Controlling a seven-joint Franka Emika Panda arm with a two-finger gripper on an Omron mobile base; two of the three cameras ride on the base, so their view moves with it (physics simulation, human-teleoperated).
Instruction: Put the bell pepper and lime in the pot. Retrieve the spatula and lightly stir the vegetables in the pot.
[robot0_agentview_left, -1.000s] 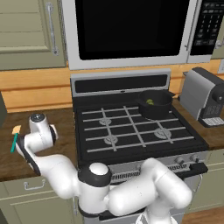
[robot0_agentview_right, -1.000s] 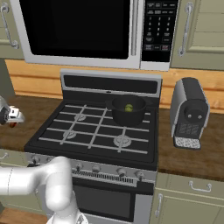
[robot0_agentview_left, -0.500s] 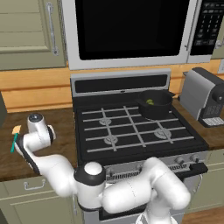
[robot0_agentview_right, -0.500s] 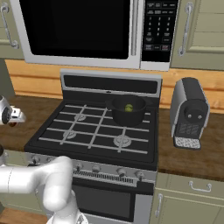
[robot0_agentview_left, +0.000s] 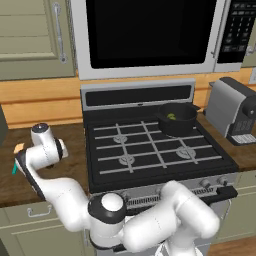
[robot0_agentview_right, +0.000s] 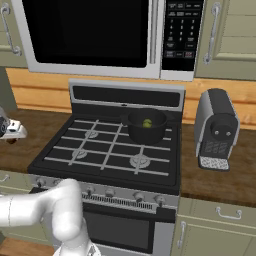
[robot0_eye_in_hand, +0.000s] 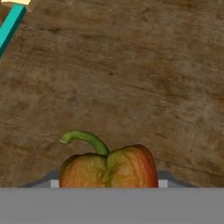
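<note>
Hand view: bell pepper (robot0_eye_in_hand: 109, 168) in claw, counter (robot0_eye_in_hand: 131, 78) open beyond.

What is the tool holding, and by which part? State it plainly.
The tool appears to grip the bell pepper across the two sides of its body; the green stem is free.

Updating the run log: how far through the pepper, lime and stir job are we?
Done: lime sits in the pot on the stove. In hand: gripper closed around the bell pepper over the wooden counter. Left: drop the pepper in, fetch the spatula, stir.
</note>
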